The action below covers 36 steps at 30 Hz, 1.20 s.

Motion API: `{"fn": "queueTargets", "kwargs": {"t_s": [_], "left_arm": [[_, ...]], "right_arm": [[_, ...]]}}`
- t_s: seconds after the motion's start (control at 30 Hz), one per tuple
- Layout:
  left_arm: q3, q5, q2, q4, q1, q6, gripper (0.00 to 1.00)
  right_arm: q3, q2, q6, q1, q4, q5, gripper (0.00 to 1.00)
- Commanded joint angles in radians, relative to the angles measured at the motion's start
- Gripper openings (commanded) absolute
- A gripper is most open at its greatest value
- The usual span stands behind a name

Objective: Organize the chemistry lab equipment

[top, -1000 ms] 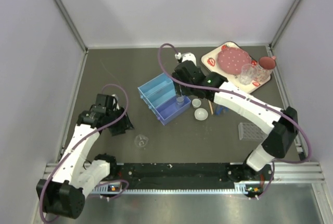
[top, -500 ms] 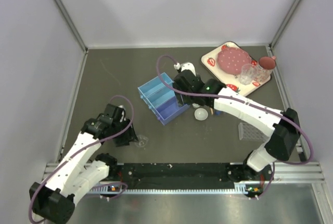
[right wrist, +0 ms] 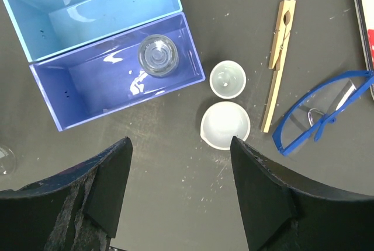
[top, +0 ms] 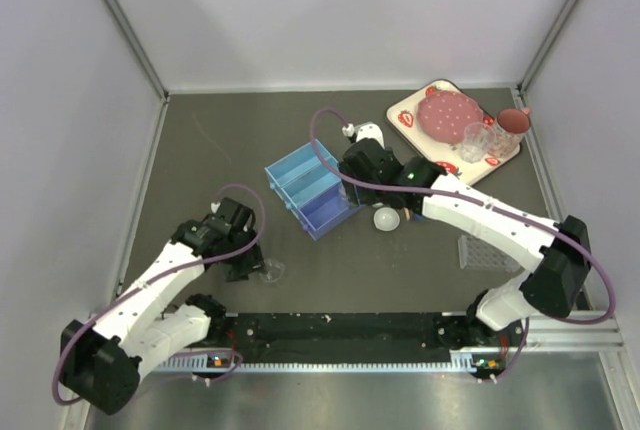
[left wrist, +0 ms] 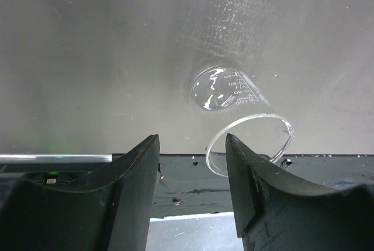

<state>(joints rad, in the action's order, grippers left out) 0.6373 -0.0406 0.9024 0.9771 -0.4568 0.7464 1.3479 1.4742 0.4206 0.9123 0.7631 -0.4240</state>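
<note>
Glass beaker (left wrist: 232, 106) stands upright near-left of blue bin (right wrist: 111, 20); I see L gripper (left wrist: 191, 143) fingers apart by it, R gripper (right wrist: 180, 146) fingers apart above bin.

Bright, even overhead light casts soft shadows, with small glints on the clear beaker (left wrist: 234, 96).

Violet-blue bin (right wrist: 76, 90), tan tongs (right wrist: 279, 64)

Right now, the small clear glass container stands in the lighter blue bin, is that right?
Not quite. The small clear glass container stands in the darker blue bin, which adjoins the lighter blue bin. The right wrist view shows it.
</note>
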Motion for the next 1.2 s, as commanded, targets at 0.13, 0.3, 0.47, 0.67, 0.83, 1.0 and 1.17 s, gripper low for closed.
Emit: {"fn": "queueTargets", "kwargs": {"t_s": [0.13,0.3,0.47,0.67,0.83,1.0,1.17], "left_arm": [[-0.002,0.062,0.059,-0.07,-0.028,0.047,0.37],[-0.008,0.058,0.085,-0.094,-0.042,0.057,0.22],[-0.005,0.059,0.092,-0.097,-0.051,0.064,0.0],[0.076,0.071,0.086,-0.052,-0.059,0.051,0.0],[0.275,0.084,0.116,0.003,-0.08,0.021,0.0],[0.43,0.09,0.2,0.012,-0.117,0.002,0.0],[0.545,0.074,0.314,-0.035,-0.141,-0.01,0.0]], "right_arm": [[-0.023,-0.052,0.006,0.008,-0.036,-0.007,0.68],[-0.036,-0.058,0.0,0.008,-0.044,-0.007,0.68],[-0.053,-0.066,0.003,0.008,-0.053,-0.006,0.68],[-0.059,-0.074,0.001,0.008,-0.058,0.001,0.68],[-0.059,-0.089,-0.003,0.008,-0.054,-0.015,0.7],[-0.066,-0.139,-0.002,0.008,-0.051,-0.038,0.77],[-0.076,-0.201,0.006,-0.001,-0.045,-0.065,0.86]]}}
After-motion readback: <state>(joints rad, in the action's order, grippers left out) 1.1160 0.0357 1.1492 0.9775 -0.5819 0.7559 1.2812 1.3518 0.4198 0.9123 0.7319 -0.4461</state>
